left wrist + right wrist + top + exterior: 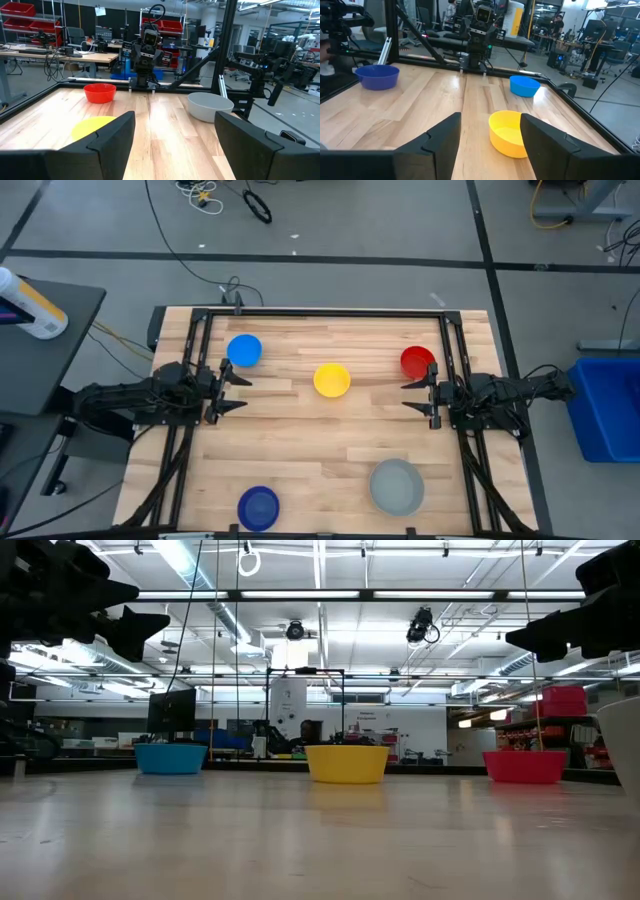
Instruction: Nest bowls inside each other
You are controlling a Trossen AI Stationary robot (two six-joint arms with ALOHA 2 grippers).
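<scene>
High view, we've got both the left gripper [243, 392] and right gripper [407, 395] part open, holding nothing, over the pale wooden plank table [320, 440]; cluttered workshop behind.

Grey floor [330, 220] crossed by dark tape lines and loose cables [215, 195]; long ceiling light strips [320, 595] above; red shelving bins [17, 10] behind.

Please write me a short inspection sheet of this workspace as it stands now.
Surface: wooden table, bare between bowls.
Job's things: light blue bowl, yellow bowl, red bowl, dark blue bowl, grey bowl; all apart, none nested.
Clutter: nothing seen.
Grippers: left gripper and right gripper open, empty, at opposite table edges.
Cables: loose cables on floor.
Surroundings: blue bin beside table.
</scene>
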